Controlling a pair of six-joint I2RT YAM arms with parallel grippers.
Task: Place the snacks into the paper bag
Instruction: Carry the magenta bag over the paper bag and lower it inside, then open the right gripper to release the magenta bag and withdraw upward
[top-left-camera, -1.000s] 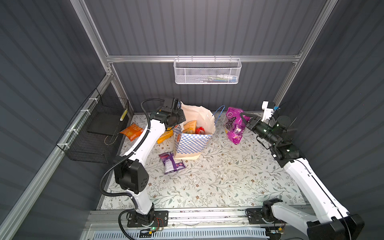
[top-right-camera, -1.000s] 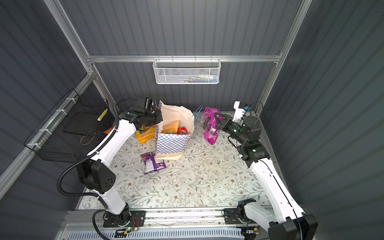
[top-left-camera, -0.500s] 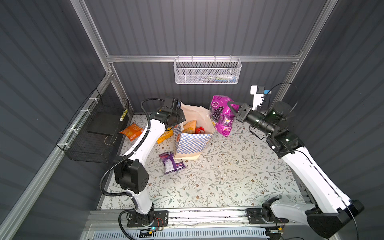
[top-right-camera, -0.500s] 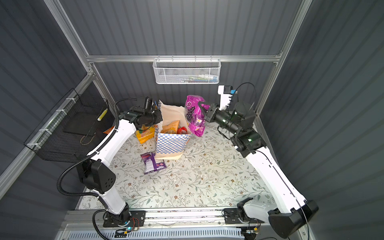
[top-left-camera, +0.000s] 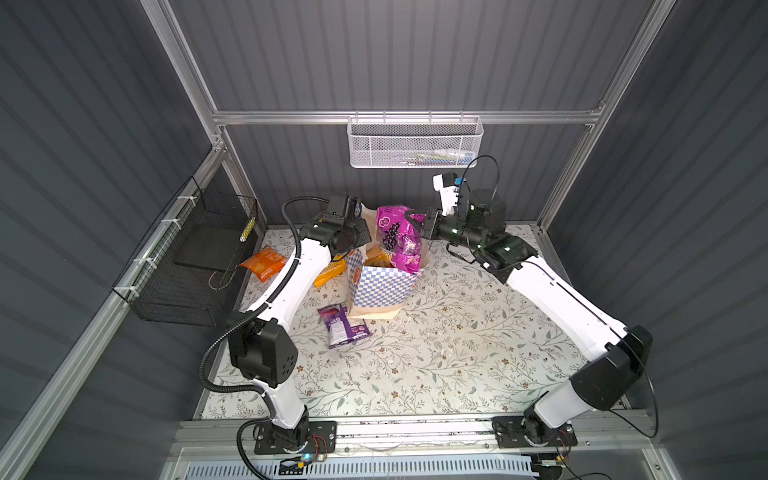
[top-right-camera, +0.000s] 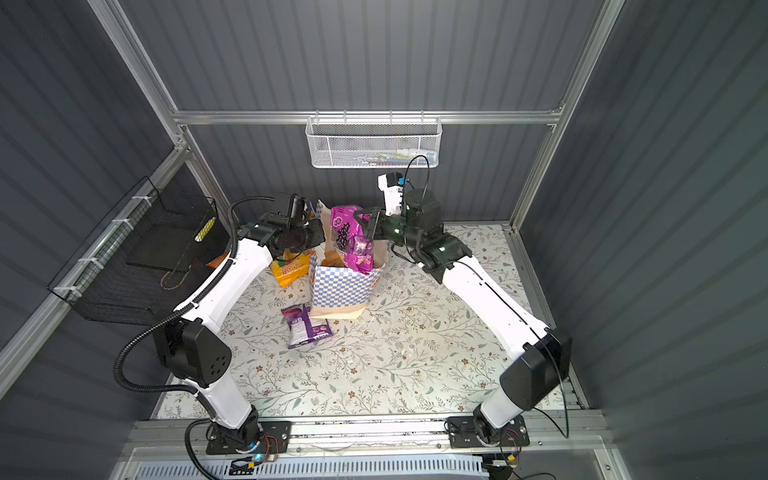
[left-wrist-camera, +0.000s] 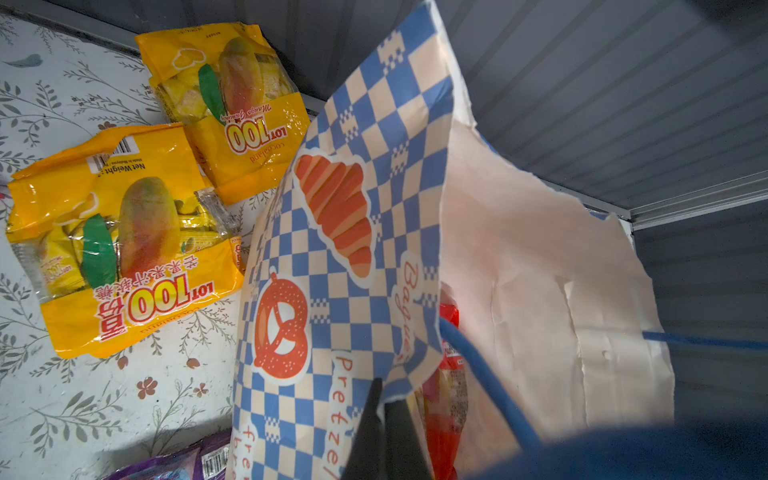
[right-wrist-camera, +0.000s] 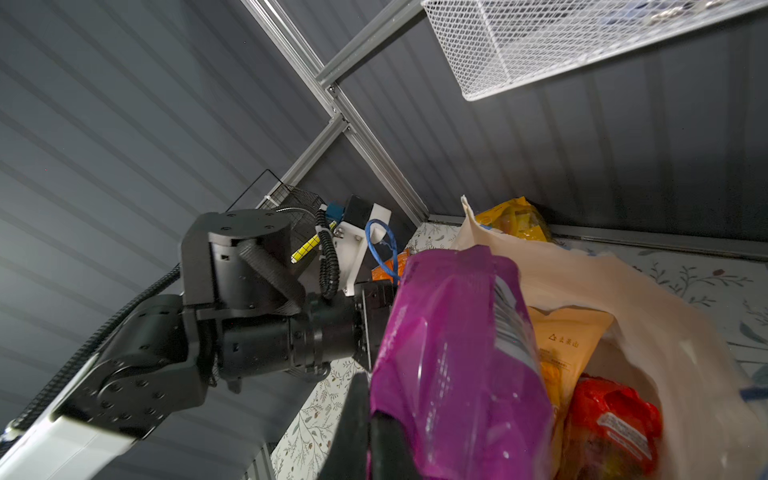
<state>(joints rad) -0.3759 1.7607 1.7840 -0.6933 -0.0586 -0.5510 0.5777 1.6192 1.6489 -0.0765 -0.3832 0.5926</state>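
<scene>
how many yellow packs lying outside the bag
2. One yellow pack lies beside the paper bag; a second yellow pack lies right next to it. Others may be hidden.

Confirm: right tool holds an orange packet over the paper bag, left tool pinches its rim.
No: both top views show the packet in the right tool is magenta, not orange. It hangs over the paper bag; the left tool pinches its rim.

Grey ribbed walls (top-left-camera: 415, 54), aluminium frame (top-left-camera: 291, 117); floral floor mat (top-left-camera: 436, 365); white mesh basket (top-left-camera: 395, 145) rear, black wire basket (top-left-camera: 183, 291) left.
</scene>
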